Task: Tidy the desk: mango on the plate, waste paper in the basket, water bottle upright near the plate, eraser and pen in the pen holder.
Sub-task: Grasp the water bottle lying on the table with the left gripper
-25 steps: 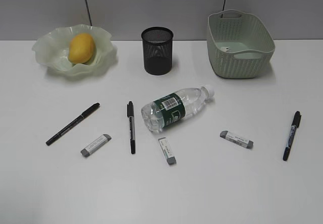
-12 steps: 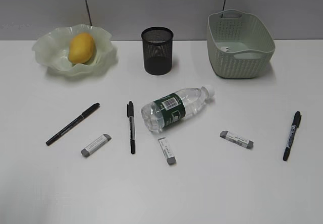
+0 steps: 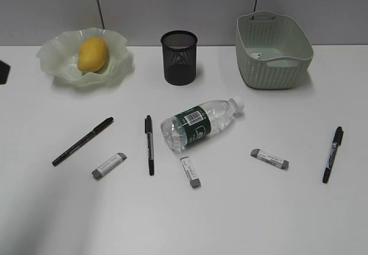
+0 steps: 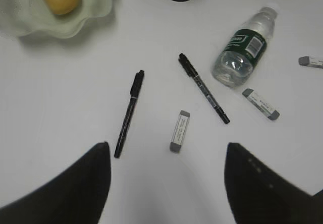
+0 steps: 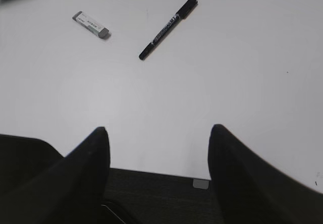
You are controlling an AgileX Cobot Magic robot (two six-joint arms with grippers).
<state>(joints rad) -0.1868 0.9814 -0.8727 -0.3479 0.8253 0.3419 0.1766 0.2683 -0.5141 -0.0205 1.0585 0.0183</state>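
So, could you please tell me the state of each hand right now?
Left hand: open, holding nothing.
Right hand: open, holding nothing.

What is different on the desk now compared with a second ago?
Only one thing: a small dark shape has come in at the left edge of the exterior view, beside the plate; what it is cannot be told. Nothing was picked up or let go. The mango, water bottle, pens and erasers lie as before.

I see a yellow-orange mango [image 3: 92, 54] in the pale green plate [image 3: 118, 65], a black mesh pen holder [image 3: 179, 57], a sage woven-look basket [image 3: 273, 51], a dark-green-labelled clear water bottle [image 3: 199, 124], and a white counter [image 3: 241, 209].
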